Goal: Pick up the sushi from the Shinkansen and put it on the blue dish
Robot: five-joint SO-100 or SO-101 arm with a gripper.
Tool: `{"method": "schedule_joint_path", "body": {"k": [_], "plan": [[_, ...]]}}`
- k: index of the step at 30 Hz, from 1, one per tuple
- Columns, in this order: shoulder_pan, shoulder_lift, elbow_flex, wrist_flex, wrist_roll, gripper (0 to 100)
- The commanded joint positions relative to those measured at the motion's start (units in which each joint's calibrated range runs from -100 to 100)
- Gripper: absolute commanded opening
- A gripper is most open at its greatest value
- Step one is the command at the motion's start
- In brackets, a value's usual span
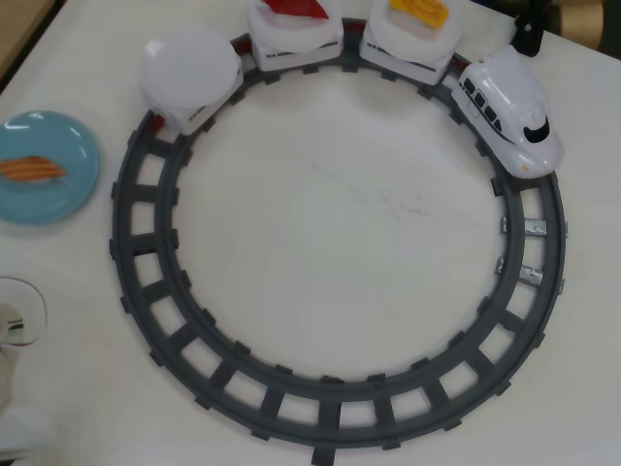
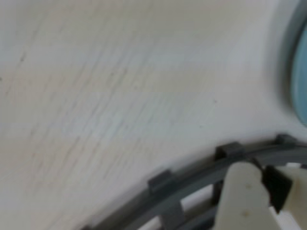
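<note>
At far left of the overhead view, the sushi (image 1: 32,169) is seen on the blue dish (image 1: 68,194); no writing is legible. The gripper (image 2: 259,201) is shown in the wrist view, its opening indeterminate.

overhead view: bright, even light, soft faint shadows | glare blows out the white plate (image 1: 189,60) far left, sheen on the blue dish (image 1: 44,167) | wrist view: soft and blurry all over, washed-out table (image 2: 120,81)
</note>
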Motion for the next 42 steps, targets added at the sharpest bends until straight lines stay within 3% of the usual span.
{"method": "schedule_joint_path", "body": {"k": [1, 15, 30, 42], "plan": [[-0.03, -3.66, 6.13, -3.61, -0.04, 3], [-0.03, -13.7, 26.42, -10.58, 0.12, 3], [0.24, -33.28, 30.38, -0.98, -0.09, 3], [-0.2, -33.77, 30.65, -0.81, 0.01, 3]]}}
